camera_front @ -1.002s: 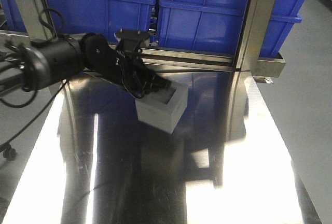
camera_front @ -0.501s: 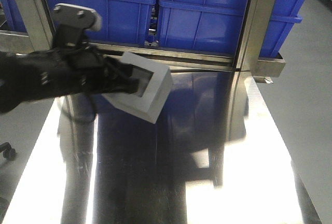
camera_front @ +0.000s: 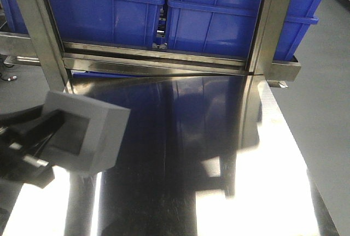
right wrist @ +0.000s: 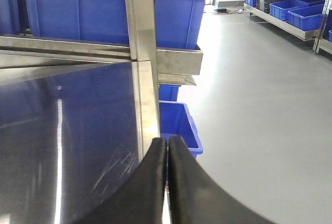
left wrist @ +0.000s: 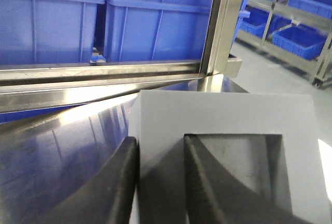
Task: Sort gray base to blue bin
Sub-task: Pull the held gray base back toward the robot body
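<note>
Gray base [camera_front: 82, 132] hangs blurred over the left edge of the counter [camera_front: 191, 165]; the left arm is a dark smear cut off by the frame; the base's square recess faces the camera, with no clear long axis; the left claw [left wrist: 160, 146] pinches one wall, one finger inside the recess; half a second ago the base was lower, nearer the blue bin [camera_front: 219, 17]; the right claw [right wrist: 167, 149] is pressed together, empty.

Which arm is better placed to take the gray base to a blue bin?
Left. The left tool clamps a wall of the gray base, one finger inside its recess. The right tool is shut and holds nothing.
</note>
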